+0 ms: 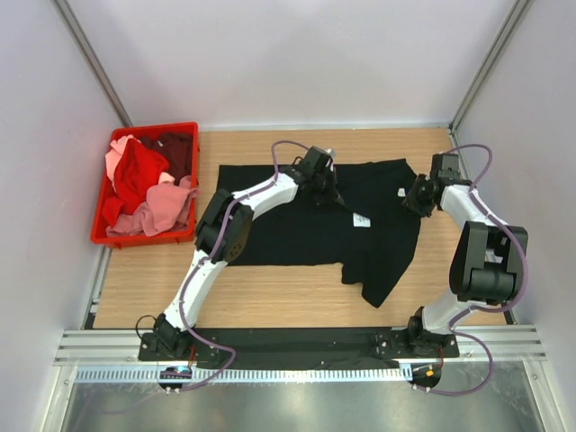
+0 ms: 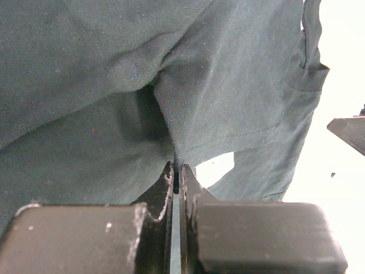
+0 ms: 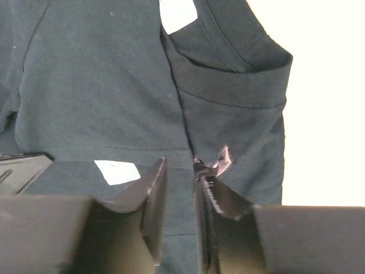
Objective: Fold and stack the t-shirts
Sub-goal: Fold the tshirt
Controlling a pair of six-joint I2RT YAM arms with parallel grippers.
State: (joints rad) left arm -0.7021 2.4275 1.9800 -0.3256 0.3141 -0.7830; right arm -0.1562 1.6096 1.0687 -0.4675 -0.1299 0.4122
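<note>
A black t-shirt (image 1: 297,225) lies spread on the wooden table, with a small white label (image 1: 362,219) near its right side and one sleeve hanging toward the front. My left gripper (image 1: 328,193) is at the shirt's middle. In the left wrist view the left gripper (image 2: 178,169) is shut on a pinched ridge of the black t-shirt (image 2: 102,85). My right gripper (image 1: 416,200) is at the shirt's right edge. In the right wrist view the right gripper (image 3: 179,165) stands slightly open just over the black t-shirt (image 3: 102,85), beside a white label (image 3: 117,172).
A red plastic crate (image 1: 144,239) stands at the table's left, holding red (image 1: 137,171), pink (image 1: 166,207) and dark maroon (image 1: 177,148) shirts in a heap. White walls close in the table at the left, back and right.
</note>
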